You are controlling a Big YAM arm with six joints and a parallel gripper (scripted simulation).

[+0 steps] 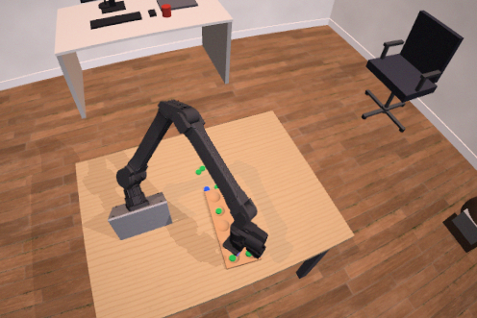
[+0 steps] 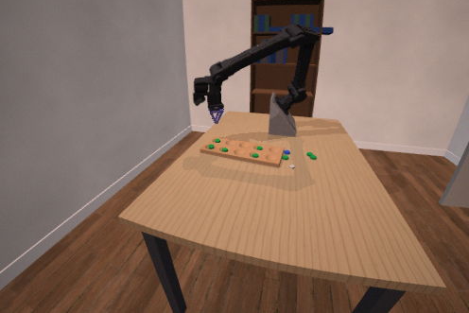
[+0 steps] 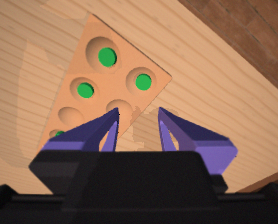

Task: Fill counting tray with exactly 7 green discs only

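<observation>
The wooden counting tray (image 2: 243, 151) lies flat on the table, also seen in the top view (image 1: 230, 229) and the wrist view (image 3: 100, 90). Several of its pockets hold green discs, three of them at the end below me (image 3: 107, 56) (image 3: 143, 81) (image 3: 86, 90); other pockets are bare. My gripper (image 2: 217, 118) hangs above that tray end, open and empty, with its purple fingertips apart and clear of the discs. My arm hides part of the tray in the top view.
A blue disc (image 2: 286, 151) lies at the tray's far end near the arm base. Two loose green discs (image 2: 310, 155) and a small white piece (image 2: 291, 166) lie on the table beyond it. The grey arm base (image 2: 282, 118) stands behind the tray.
</observation>
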